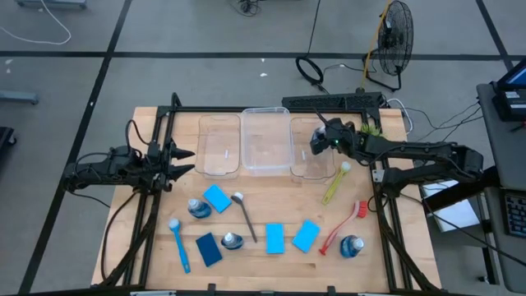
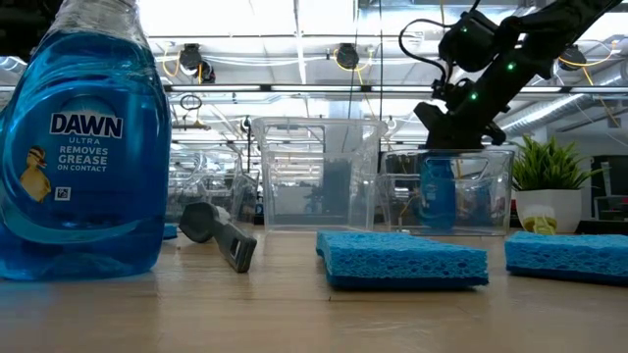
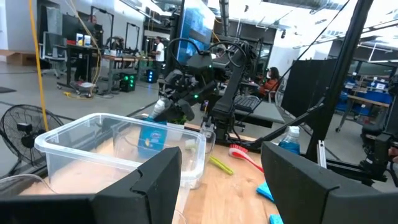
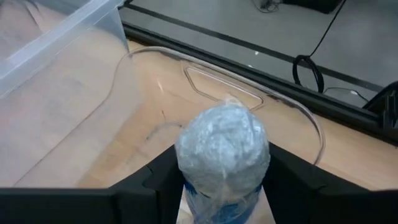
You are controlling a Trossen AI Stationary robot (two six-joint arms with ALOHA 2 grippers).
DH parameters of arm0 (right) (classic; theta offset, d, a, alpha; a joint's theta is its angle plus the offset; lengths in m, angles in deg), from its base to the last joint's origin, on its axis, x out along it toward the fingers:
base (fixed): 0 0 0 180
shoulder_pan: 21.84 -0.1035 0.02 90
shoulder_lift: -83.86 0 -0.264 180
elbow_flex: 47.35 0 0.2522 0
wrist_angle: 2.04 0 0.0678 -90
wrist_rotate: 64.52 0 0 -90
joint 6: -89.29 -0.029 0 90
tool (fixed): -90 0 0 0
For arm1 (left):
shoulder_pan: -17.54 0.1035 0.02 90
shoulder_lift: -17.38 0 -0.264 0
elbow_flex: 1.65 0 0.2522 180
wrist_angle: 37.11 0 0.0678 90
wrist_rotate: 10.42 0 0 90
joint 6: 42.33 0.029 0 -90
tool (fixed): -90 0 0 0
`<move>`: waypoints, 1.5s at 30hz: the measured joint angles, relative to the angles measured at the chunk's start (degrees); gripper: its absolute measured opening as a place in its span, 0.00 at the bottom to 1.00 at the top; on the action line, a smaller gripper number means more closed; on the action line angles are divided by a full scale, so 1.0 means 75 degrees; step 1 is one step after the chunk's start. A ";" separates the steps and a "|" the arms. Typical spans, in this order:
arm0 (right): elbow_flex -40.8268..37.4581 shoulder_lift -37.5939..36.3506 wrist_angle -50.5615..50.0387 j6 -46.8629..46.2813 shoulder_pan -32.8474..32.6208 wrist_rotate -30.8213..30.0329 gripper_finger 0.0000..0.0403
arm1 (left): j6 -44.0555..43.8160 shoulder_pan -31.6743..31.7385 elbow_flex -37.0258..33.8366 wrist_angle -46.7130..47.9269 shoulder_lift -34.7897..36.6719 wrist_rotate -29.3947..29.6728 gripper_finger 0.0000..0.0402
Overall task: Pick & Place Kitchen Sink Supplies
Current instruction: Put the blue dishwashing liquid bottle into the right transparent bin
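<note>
A small blue bottle (image 4: 222, 165) with a pale, plastic-wrapped cap stands upright inside the right-hand clear bin (image 1: 312, 152), seen through the bin wall in the low view (image 2: 438, 193). The right gripper (image 1: 316, 141) sits over it, its dark fingers (image 4: 158, 177) on either side of the bottle just below the cap; whether they still press on it or have let go I cannot tell.

The other supplies lie on the wooden worktop (image 1: 271, 205) in front of the three bins: three more blue bottles (image 1: 198, 208), (image 1: 231, 240), (image 1: 352, 246), three light blue sponges (image 1: 217, 197), (image 1: 274, 238), (image 1: 306, 236), a darker sponge (image 1: 208, 249), and brushes in blue (image 1: 179, 244), grey (image 1: 244, 215), yellow-green (image 1: 335, 182) and red (image 1: 343, 228).

The left gripper (image 1: 182, 161) waits at the worktop's left edge, beside the left bin (image 1: 220, 145), its fingers spread with nothing between them.

A small potted plant (image 2: 550, 191) stands past the right bin. Beyond the worktop the floor is grey, with a standing fan (image 1: 396, 43) and loose cables; the room behind holds benches, monitors and a person (image 3: 272, 76) seated far off.
</note>
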 joint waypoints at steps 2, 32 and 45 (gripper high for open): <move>0.0000 0.0001 0.0177 0.0017 0.0000 0.0002 0.47 | -0.0003 -0.0003 0.0003 0.0000 0.0000 0.0000 0.56; 0.0015 -0.3296 0.1895 0.2138 -0.0537 0.0794 0.60 | -0.0111 0.0000 0.0003 0.0000 0.0001 -0.0001 0.56; 0.0015 -0.4192 0.0963 0.1932 -0.1495 0.2940 0.18 | -0.0111 0.0000 0.0002 -0.0009 0.0000 0.0000 0.56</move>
